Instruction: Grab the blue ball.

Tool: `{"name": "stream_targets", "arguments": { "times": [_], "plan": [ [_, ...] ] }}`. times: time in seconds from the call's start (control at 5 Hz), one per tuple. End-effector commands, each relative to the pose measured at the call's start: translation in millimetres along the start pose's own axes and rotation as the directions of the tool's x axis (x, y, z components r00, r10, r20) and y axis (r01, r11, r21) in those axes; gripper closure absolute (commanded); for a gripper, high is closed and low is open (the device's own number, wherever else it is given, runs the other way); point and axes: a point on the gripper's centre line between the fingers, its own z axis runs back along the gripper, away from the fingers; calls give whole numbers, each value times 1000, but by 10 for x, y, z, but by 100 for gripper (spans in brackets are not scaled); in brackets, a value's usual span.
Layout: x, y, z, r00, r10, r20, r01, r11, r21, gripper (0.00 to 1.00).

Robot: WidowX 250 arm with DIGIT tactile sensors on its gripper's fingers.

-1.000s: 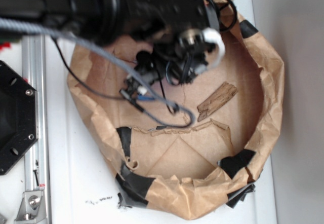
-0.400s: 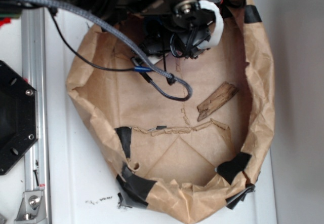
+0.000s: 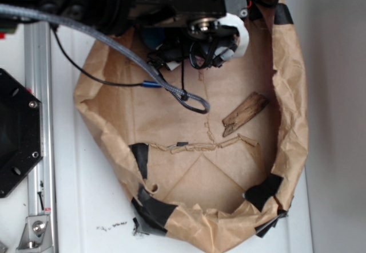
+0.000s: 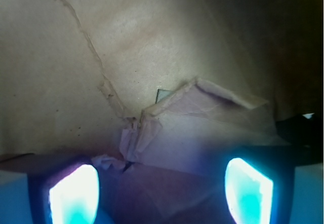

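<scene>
A dark teal-blue rounded patch (image 3: 155, 36) peeks out from under the arm at the far side of the paper-lined basin (image 3: 291, 121); it looks like the blue ball, mostly hidden. My gripper (image 3: 171, 55) hangs just beside it in the exterior view, its shape lost among black parts and cables. In the wrist view the gripper (image 4: 162, 188) is open. Its two glowing fingertips (image 4: 76, 196) stand wide apart over crumpled brown paper (image 4: 152, 127). Nothing lies between them and no ball shows there.
A brown wood chip (image 3: 245, 114) lies right of the basin's middle. A grey braided cable (image 3: 189, 99) loops down over the paper floor. Black tape patches (image 3: 265, 189) hold the raised paper rim. An aluminium rail (image 3: 37, 121) and black plate (image 3: 14, 133) stand at the left.
The arm and gripper have moved toward the far side of the basin, dragging the cable loop along. The wood chip has stayed put.
</scene>
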Motion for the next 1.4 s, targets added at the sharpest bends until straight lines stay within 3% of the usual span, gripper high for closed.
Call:
{"name": "stream_targets", "arguments": {
  "times": [0.0,0.2,0.4,0.6,0.8,1.0,1.2],
  "plan": [
    [12,162,379,998,43,37,-47,994,100,0],
    [-34,-3,201,997,71,-9,-71,997,-13,0],
    [-193,-102,-4,991,93,-93,-99,994,-54,0],
    [-203,-164,-147,990,85,-112,-94,993,-77,0],
    [-170,-312,-399,987,49,-152,-67,992,-111,51],
    [-137,-239,-229,987,122,-104,-131,988,-82,100],
    [-47,-160,137,923,265,-278,-295,953,-73,100]
  ]
}}
